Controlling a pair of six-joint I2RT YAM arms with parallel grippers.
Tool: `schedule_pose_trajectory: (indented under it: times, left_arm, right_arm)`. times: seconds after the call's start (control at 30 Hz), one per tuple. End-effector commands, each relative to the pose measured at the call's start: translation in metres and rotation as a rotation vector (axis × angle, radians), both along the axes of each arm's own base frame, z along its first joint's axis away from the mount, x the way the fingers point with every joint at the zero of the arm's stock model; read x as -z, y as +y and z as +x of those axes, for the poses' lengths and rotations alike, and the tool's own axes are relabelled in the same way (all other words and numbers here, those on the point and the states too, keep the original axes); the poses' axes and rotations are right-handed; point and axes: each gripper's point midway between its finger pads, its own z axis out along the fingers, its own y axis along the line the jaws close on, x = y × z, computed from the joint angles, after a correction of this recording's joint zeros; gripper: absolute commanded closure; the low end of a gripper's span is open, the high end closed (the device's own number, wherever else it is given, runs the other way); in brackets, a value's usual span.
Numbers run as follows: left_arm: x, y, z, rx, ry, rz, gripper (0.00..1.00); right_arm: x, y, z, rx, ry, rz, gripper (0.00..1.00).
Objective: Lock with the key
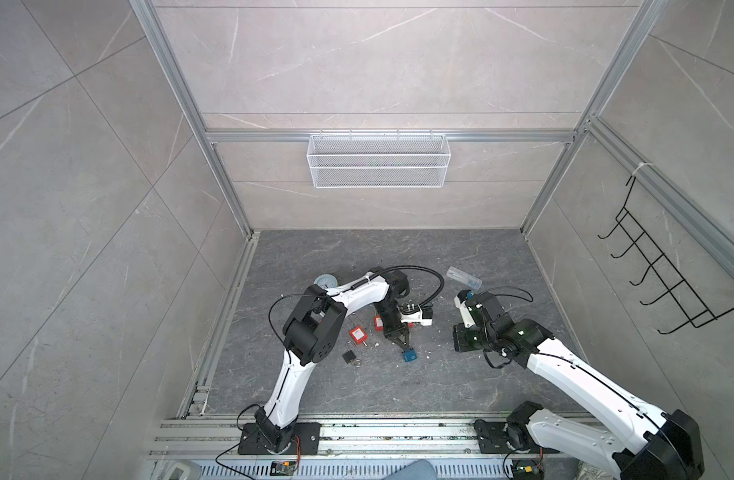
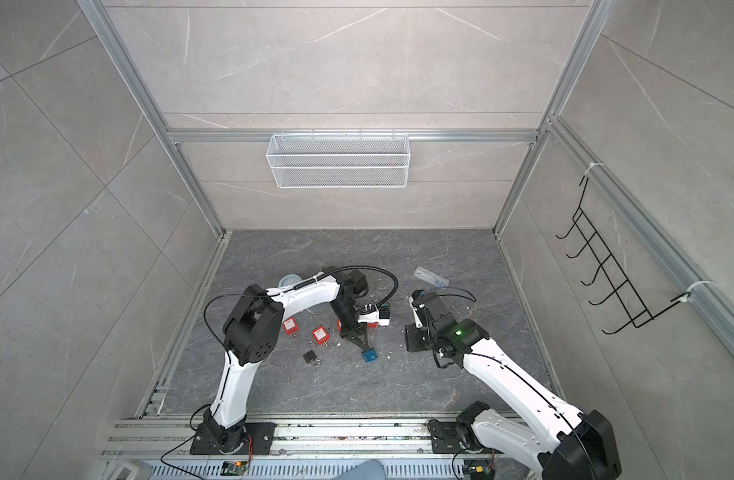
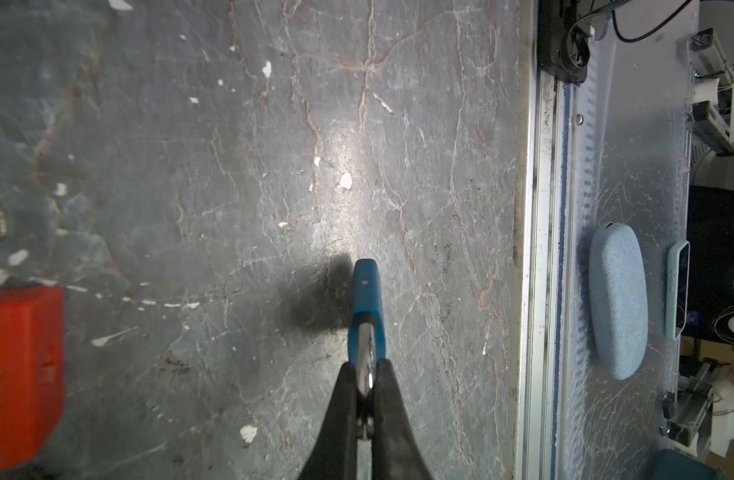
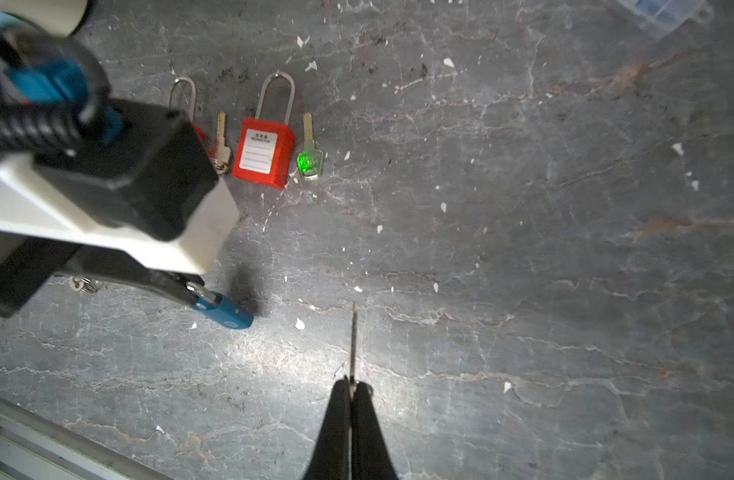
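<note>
Both top views catch the left gripper (image 1: 405, 348) clamped on the blue padlock (image 1: 409, 355), but the right gripper's tips are hidden under its own wrist there. The right wrist view fills the gap: the right gripper (image 4: 351, 384) is pinched tight on a key (image 4: 354, 336), seen edge-on, with the padlock off to its side, well apart. In the left wrist view the shackle (image 3: 365, 353) sits between the fingers. Beyond the key lie a red lock (image 4: 265, 151) and a green-lit key (image 4: 310, 153), and the left wrist block (image 4: 128, 174) covers another lock.
</note>
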Motion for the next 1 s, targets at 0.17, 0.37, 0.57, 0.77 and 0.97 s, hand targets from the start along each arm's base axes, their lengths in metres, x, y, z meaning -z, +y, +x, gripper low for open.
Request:
schedule_pose_trajectory:
  times: [0.17,0.37,0.57,0.77,0.97]
  left_arm:
    - [0.008,-0.001,0.005,-0.006,0.008,0.092,1.0]
    - [0.013,-0.005,0.022,-0.032,-0.077,0.113,0.96]
    - [0.015,-0.011,0.034,-0.038,-0.146,0.104,0.84]
    - [0.016,-0.014,0.041,-0.048,-0.173,0.11,0.78]
    - [0.005,-0.018,0.05,-0.064,-0.229,0.085,0.75]
  right_arm:
    - [0.013,0.006,-0.002,0.019,0.034,0.05,1.0]
    - [0.024,0.013,-0.006,0.016,0.061,0.087,1.0]
    - [0.036,0.019,-0.007,-0.002,0.073,0.112,1.0]
    - [0.048,0.021,-0.008,-0.004,0.101,0.117,1.0]
    - [0.055,0.024,-0.01,-0.007,0.118,0.125,1.0]
